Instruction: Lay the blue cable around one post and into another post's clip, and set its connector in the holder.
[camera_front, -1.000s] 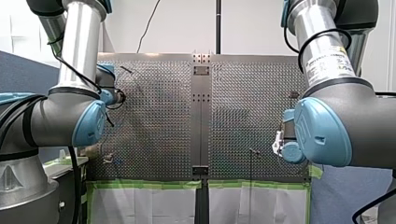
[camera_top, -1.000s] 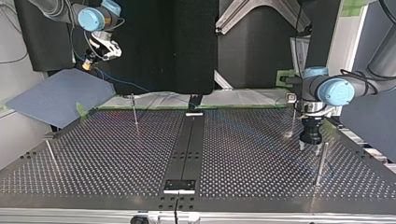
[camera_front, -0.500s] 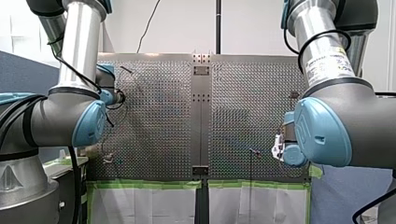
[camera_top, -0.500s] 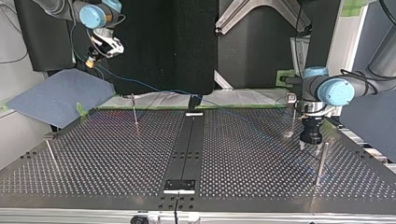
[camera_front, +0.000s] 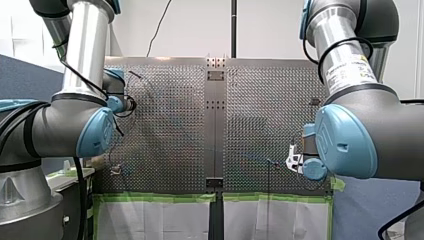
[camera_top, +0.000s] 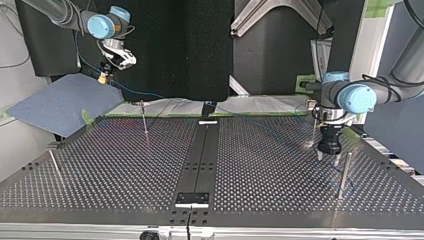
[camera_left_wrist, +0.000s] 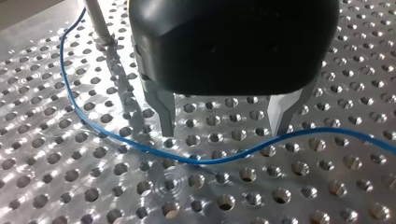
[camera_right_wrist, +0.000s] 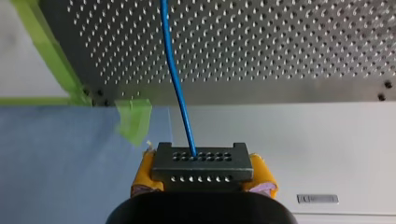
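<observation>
**Right claw** (camera_right_wrist: 201, 173): closed on the black connector (camera_right_wrist: 201, 161), which is clamped between its yellow pads (camera_right_wrist: 145, 169). The connector's face shows two rows of small holes. The blue cable (camera_right_wrist: 176, 79) leaves the upper row and runs straight ahead toward the perforated desk (camera_right_wrist: 280, 42). Below the claw lie a blue sheet (camera_right_wrist: 56, 154) and a strip of green tape (camera_right_wrist: 133, 119) at the desk's edge.

In the top view the right claw (camera_top: 106, 75) hangs in the air beyond the desk's (camera_top: 125, 165) far left corner, above the blue sheet (camera_top: 60, 102). The blue cable (camera_top: 132, 91) drops from it toward the far edge. Beyond that it is too faint to trace.

**Left claw** (camera_left_wrist: 223, 123): open, with its metal fingers (camera_left_wrist: 163, 112) wide apart and nothing between them. The fingertips stand close over the desk (camera_left_wrist: 56, 186); contact cannot be told. The blue cable (camera_left_wrist: 205, 160) lies on the desk in a shallow curve just ahead of the fingertips, meeting the right one in the wrist view. It then bends away and passes beside the foot of a post (camera_left_wrist: 95, 18).

In the top view the left claw (camera_top: 328, 154) points down at the desk's right side. It stands between a farther post (camera_top: 314, 131) and a nearer post (camera_top: 344, 175).
</observation>
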